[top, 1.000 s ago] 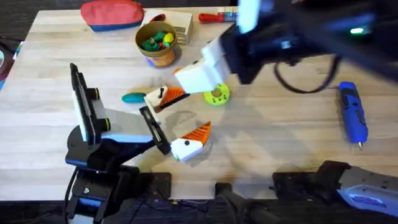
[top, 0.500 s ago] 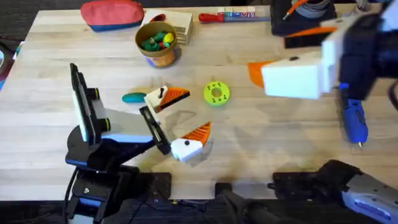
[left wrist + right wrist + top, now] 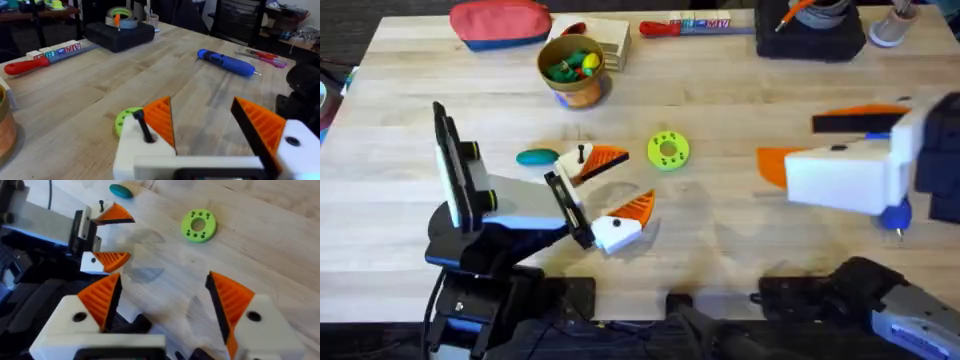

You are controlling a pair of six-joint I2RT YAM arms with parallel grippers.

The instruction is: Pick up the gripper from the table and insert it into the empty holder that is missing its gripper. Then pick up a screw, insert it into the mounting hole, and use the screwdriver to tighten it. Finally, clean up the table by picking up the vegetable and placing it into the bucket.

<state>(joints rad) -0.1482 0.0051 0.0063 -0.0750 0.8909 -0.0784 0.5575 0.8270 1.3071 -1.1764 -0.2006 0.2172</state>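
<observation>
My left gripper [image 3: 612, 190] stands open near the table's middle. Its far orange wedge, the gripper [image 3: 604, 158], sits in the white holder [image 3: 568, 160]. A black screw [image 3: 582, 153] stands up from that holder [image 3: 131, 145], with its head proud. My right gripper [image 3: 795, 140] hangs open and empty at the right, above the blue screwdriver [image 3: 895, 213], which it mostly hides. In the left wrist view the screwdriver [image 3: 225, 62] lies free on the wood. The teal vegetable [image 3: 536, 156] rests just left of the holder. At the back stands the tan bucket [image 3: 572, 92].
A lime-green disc [image 3: 668, 150] lies right of my left gripper. Along the back edge are a red pouch [image 3: 500, 22], a red-handled tool [image 3: 670, 27] and a black box [image 3: 810, 35]. A wooden box [image 3: 608, 40] sits behind the bucket.
My right arm has swung from over the left gripper across to the right and now hangs over the screwdriver. The left arm has stayed put.
</observation>
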